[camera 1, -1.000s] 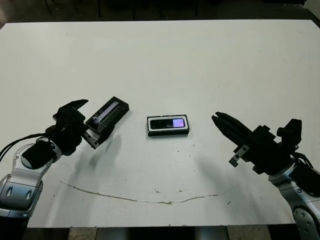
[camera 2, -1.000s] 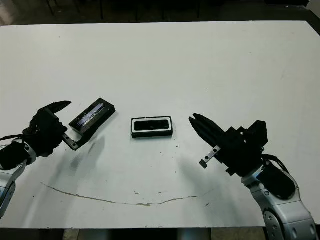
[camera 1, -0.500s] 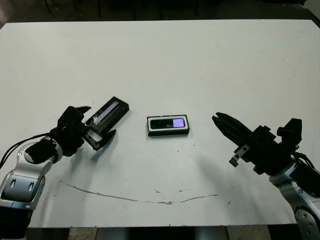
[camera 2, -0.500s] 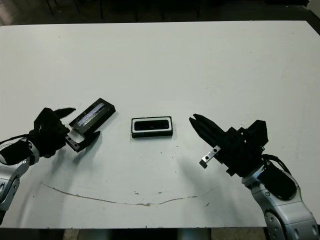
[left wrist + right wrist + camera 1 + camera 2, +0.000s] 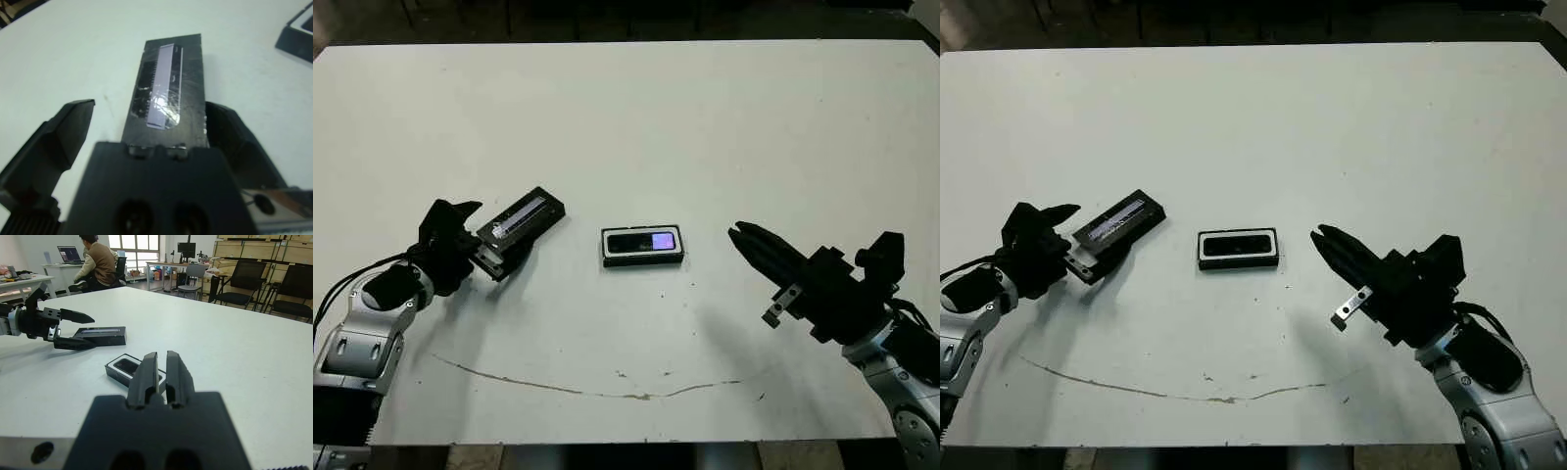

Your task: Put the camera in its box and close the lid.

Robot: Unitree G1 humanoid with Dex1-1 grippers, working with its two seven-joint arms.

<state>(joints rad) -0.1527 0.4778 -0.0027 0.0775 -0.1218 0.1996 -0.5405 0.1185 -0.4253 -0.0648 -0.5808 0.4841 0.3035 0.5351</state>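
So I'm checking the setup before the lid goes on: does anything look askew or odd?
The lid lies at a slant between the open left gripper's fingers, while the box with the camera inside sits square. A thin dark scuff line runs near the table's front edge. Nothing looks damaged.

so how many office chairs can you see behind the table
3 for sure in the right wrist view: a grey chair mid-room, a black chair beside it, and another black chair at the edge. A seated person may hide a fourth.

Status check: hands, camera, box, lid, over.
Left hand open around the lid's near end. Right hand shut, empty, off the table. Camera lies in the box, uncovered. Nothing lies between lid and box.
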